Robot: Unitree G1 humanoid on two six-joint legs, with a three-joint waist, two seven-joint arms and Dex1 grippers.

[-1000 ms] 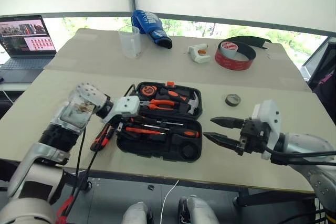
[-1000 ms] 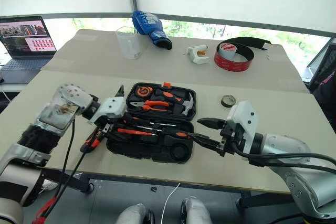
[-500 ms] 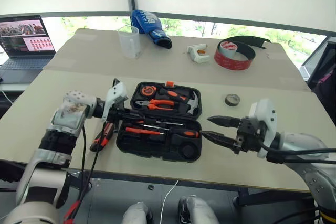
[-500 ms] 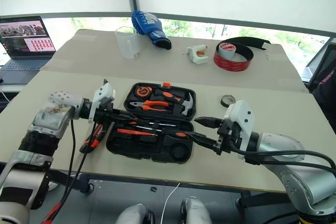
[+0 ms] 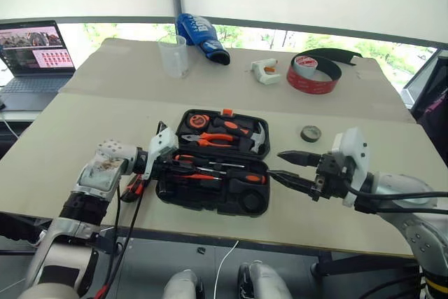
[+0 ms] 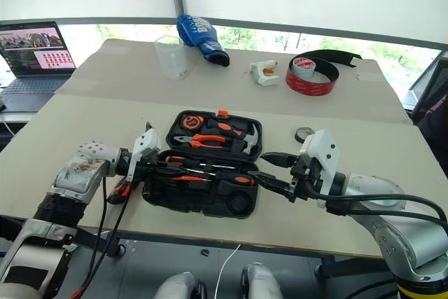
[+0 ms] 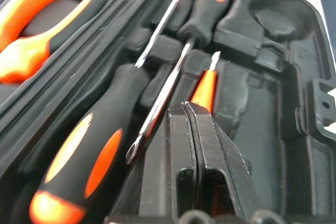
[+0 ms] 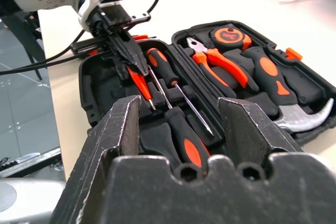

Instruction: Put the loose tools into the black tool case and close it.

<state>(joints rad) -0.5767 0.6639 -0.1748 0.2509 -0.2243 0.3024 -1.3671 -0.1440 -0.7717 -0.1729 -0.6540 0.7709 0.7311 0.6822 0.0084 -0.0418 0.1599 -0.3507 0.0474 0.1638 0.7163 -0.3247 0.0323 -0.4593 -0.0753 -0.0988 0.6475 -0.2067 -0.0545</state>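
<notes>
The black tool case (image 5: 241,202) lies open at the table's middle. Its near half holds two orange-and-black screwdrivers (image 8: 186,142) (image 7: 79,153) and a thin red screwdriver (image 8: 140,85). My left gripper (image 5: 180,166) is shut and points right into that half. Its fingertips (image 7: 185,107) rest over the red screwdriver's handle (image 7: 205,85); I cannot tell if they pinch it. More orange-and-black tools (image 5: 135,185) lie on the table left of the case, partly hidden by the gripper. A small dark tape roll (image 5: 311,133) sits right of the case. My right gripper (image 5: 275,163) hangs open at the case's right end, empty.
The case's far half holds pliers (image 5: 210,138), a tape measure (image 5: 195,120) and a hammer (image 5: 257,138). Farther back stand a plastic cup (image 5: 173,57), a blue bag (image 5: 201,36), a white glue gun (image 5: 266,70) and a big red-and-grey tape roll (image 5: 313,73). A laptop (image 5: 31,50) sits far left.
My left gripper went from open to shut, sank and swung round to point right into the case's near half. The right arm moved only slightly.
</notes>
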